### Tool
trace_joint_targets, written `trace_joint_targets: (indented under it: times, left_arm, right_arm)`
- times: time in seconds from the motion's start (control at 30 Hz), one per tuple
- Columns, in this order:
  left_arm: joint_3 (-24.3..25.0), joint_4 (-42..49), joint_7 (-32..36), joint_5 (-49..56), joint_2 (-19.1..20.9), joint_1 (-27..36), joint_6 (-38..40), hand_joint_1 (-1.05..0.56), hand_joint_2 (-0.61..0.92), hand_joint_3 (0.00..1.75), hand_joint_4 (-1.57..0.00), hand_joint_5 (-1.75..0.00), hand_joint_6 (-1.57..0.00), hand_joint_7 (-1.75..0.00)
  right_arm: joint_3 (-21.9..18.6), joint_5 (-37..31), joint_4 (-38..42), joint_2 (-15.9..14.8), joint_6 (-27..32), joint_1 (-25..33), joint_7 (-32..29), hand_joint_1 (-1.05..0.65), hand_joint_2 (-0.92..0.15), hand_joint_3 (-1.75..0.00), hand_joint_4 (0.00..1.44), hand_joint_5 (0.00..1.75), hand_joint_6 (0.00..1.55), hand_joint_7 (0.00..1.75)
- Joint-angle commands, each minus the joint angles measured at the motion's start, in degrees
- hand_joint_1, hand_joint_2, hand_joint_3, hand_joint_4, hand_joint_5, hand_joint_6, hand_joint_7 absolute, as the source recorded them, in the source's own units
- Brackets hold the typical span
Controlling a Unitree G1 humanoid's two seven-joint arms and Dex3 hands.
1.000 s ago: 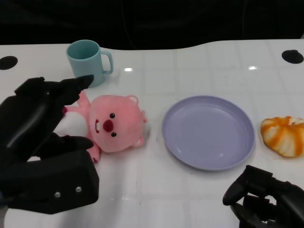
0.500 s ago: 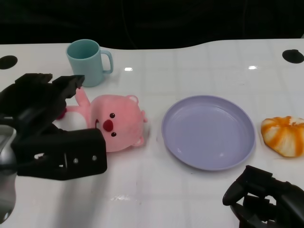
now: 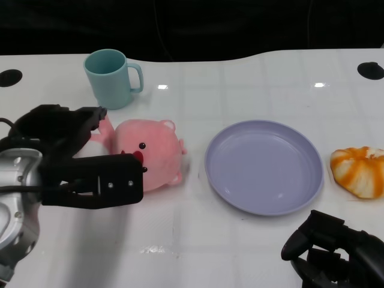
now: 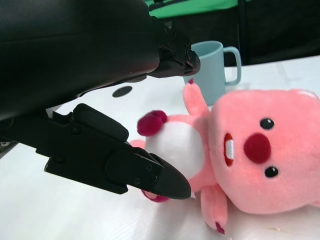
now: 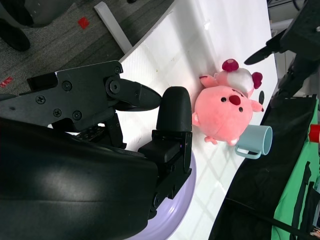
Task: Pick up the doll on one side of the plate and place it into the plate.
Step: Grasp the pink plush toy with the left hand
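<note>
The left hand [image 3: 72,159] has dropped lower around the doll [image 3: 147,157], fingers spread on either side of its body, nothing gripped yet. The doll lies on the table left of the plate [image 3: 264,166]. The right hand [image 3: 333,249] rests curled, empty.

Head view: bright, even overhead light on the white glossy desk [image 3: 252,246]. Small specular spots near the mug [image 3: 111,78] and further right, plus a faint smear of glare low on the desk. Soft, short shadows under the plate [image 3: 264,166] and the doll [image 3: 147,155], so the source sits high and diffuse. Background past the desk edge is near black, no detail. Focus is decent across the desk.

Left wrist view: the left hand [image 4: 90,95] shows at the left of the frame as dark, slightly soft mass; doll sharp.

Right wrist view: near shell of the right hand [image 5: 85,175] is underexposed, with a dull sheen; far objects crisp.
</note>
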Motion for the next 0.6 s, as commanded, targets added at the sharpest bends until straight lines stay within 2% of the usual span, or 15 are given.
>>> trace_joint_targets:
  times: [0.03, 0.6]
  left_arm:
    - [-1.5, 3.6, 2.1, 1.3, -0.5, -2.2, -0.6, -0.72, 0.88, 0.0, 0.0, -0.2, -0.17, -0.01]
    - [-7.1, 27.9, 8.1, 0.6, -7.6, -11.8, -2.1, -0.67, 0.87, 0.0, -0.02, -0.14, -0.18, -0.01]
  right_arm:
    - [-0.4, 0.3, -0.5, -0.6, 0.5, 0.4, 0.1, -0.25, -0.92, -0.52, 0.64, 1.75, 0.45, 1.66]
    - [-0.2, 0.4, -0.4, -0.5, 0.6, 0.7, 0.0, -0.25, -0.92, -0.52, 0.63, 1.75, 0.45, 1.65]
